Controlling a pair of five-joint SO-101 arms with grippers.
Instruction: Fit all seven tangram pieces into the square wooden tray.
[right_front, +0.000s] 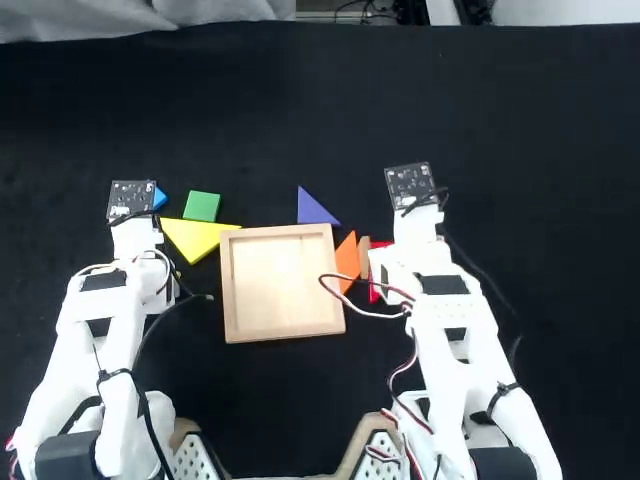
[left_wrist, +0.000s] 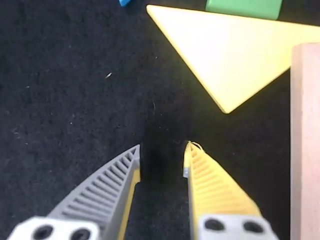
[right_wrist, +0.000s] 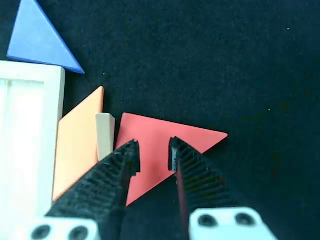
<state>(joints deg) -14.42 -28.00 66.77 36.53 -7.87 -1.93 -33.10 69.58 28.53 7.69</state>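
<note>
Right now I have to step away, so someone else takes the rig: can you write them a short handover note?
Left gripper: open, empty, over the cloth near the yellow triangle.
Right gripper: open, above the red triangle, nothing held.
Tray: empty. On its left-arm side lie the yellow triangle, green square and light blue piece; on its right-arm side the orange piece, plain wooden piece and red triangle; the dark blue triangle lies past its far edge.
Done: nothing placed. Left: all seven pieces.
</note>
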